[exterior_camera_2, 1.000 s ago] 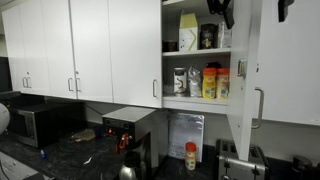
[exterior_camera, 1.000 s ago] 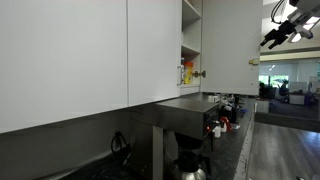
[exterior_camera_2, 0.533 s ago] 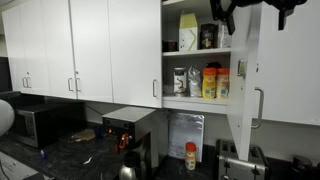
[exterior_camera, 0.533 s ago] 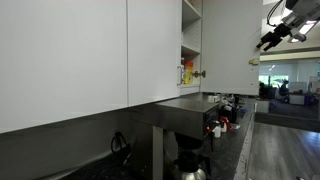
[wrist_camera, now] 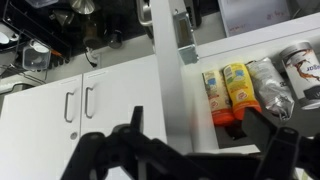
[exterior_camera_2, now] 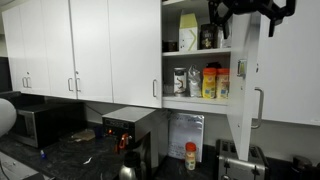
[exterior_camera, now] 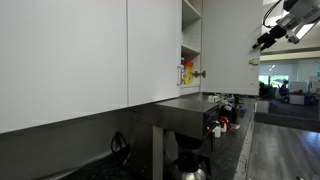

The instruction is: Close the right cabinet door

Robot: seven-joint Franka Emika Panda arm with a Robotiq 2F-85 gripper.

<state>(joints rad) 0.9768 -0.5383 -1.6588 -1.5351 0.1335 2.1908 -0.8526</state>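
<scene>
Door position: right cabinet door (exterior_camera_2: 240,100) stands swung open, approx square to the cabinet front. Its long axis is vertical and its free edge points toward the camera, right of centre in the frame. A slim silver handle (exterior_camera_2: 259,108) runs vertical on the outer face, low down near that edge.

At the top of the frame the gripper (exterior_camera_2: 246,10) sits by the door's upper end w/ fingers (exterior_camera_2: 219,12) spread wide, holding nothing.

In the wrist view the door (wrist_camera: 172,110) is a narrow white strip running top to bottom. The gripper (wrist_camera: 210,135) fingers are dark, one each side of it at the bottom edge; contact can't be told. Bottles (wrist_camera: 235,90) sit on the shelf right of the strip.

In an exterior view the gripper (exterior_camera: 264,40) is upper right, just beside the door (exterior_camera: 230,45).
</scene>
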